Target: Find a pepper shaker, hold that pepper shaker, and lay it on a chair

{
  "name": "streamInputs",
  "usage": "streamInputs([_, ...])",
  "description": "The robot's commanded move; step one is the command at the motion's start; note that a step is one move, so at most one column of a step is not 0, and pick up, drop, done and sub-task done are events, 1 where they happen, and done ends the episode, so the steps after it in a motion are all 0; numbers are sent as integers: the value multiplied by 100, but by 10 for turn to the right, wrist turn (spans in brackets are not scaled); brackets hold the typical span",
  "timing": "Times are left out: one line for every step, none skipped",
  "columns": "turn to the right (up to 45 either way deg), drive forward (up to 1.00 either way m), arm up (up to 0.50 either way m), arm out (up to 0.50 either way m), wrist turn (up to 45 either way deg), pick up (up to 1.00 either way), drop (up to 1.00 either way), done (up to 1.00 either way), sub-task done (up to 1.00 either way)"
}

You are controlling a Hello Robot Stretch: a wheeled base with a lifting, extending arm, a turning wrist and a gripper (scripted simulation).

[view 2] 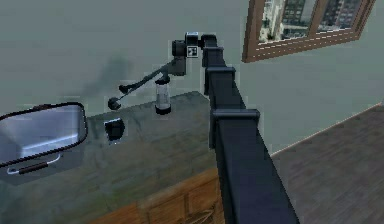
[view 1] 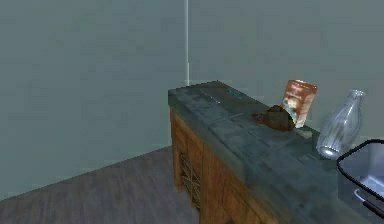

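Observation:
A slim shaker [view 2: 162, 100] with a dark cap and pale body stands upright on the dark stone counter [view 2: 150, 165], near the wall. The dark arm bar [view 2: 235, 130] rises from the arm side view's bottom edge to a white marker square [view 2: 190, 48]. From there the gripper [view 2: 120, 95] slants down to the left, and its body passes just above the shaker's cap. The thin fingers [view 2: 135, 86] end left of the shaker, in front of the wall. I cannot tell whether the gripper holds anything, or whether it touches the shaker.
A steel pan [view 2: 70, 125] lies at the arm side view's left, with a small dark cup [view 2: 114, 128] beside it. The forward view has the counter [view 1: 225, 120] on wooden cabinets, bearing a brown lump [view 1: 273, 118], an orange-labelled box [view 1: 299, 102], a glass bottle [view 1: 340, 125] and the pan's corner [view 1: 366, 170]. A window [view 2: 310, 25] sits high on the wall.

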Motion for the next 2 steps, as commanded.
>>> streamInputs([0, 0, 0, 0, 450, 0, 0, 0, 0])
streamInputs([0, 0, 0, 0, 90, 0, 0, 0, 0])
